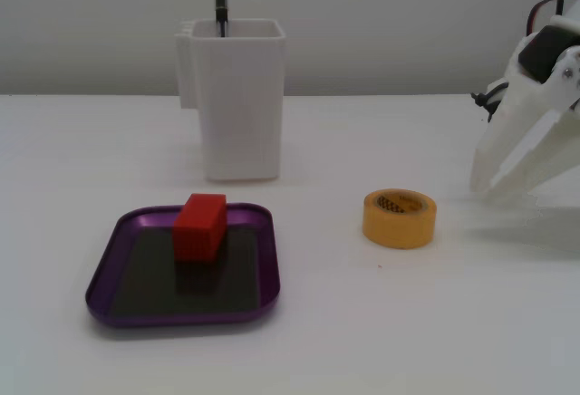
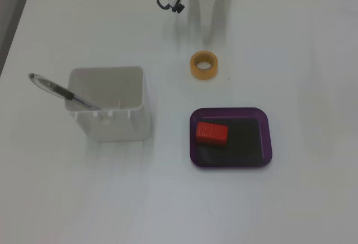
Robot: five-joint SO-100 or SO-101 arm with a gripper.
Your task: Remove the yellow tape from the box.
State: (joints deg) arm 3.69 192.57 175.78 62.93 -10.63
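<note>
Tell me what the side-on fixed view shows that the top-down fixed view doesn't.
Only the side-on fixed view shows the height of the white container, the back wall, and the gripper from the side, fingertips near the table. Only the top-down one shows the container's inside, the pen's full length, and the hole through the yellow tape. Both show the tape on the table, outside the purple box, with the red block inside it.
</note>
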